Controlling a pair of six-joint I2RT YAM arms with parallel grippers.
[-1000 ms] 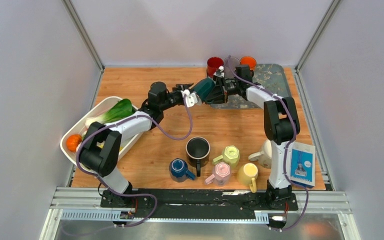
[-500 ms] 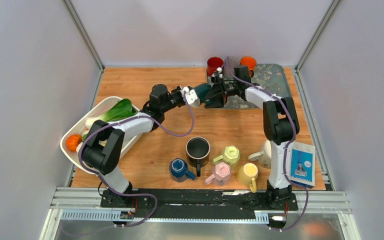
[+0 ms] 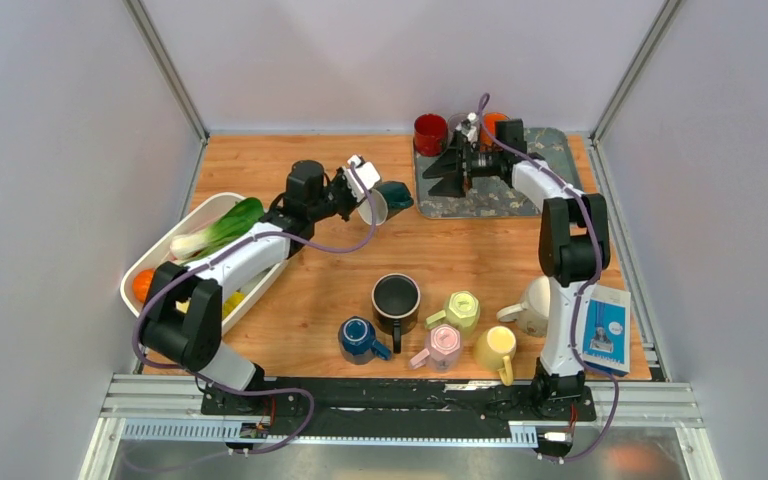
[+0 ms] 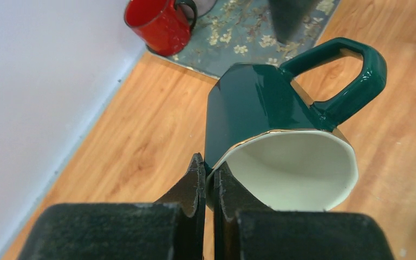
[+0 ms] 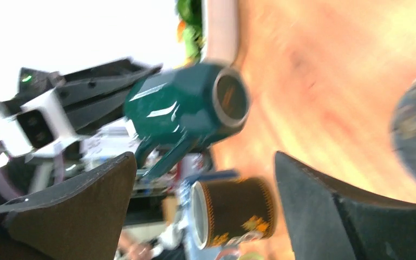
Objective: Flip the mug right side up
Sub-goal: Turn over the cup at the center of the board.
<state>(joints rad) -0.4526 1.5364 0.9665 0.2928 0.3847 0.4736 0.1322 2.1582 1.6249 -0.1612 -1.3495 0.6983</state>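
Observation:
The dark green mug (image 3: 393, 196) hangs tilted on its side above the wooden table, its cream inside facing back along the left arm. My left gripper (image 3: 367, 203) is shut on its rim; in the left wrist view the fingers (image 4: 197, 181) pinch the rim's left edge of the mug (image 4: 265, 103), whose handle points up and right. My right gripper (image 3: 449, 173) is open over the floral mat (image 3: 520, 190), apart from the mug. The right wrist view shows the mug (image 5: 184, 108) beyond my spread, empty right gripper (image 5: 206, 211).
A red mug (image 3: 429, 132) and an orange mug (image 3: 497, 121) stand at the mat's back edge. A white tray (image 3: 150, 262) with vegetables lies at the left. A black mug (image 3: 396, 298) and several small coloured mugs stand near the front, with a box (image 3: 602, 328) at the front right.
The right gripper opened, let go of the green mug and drew back right over the mat. The left gripper shut on the rim and carried the mug left.

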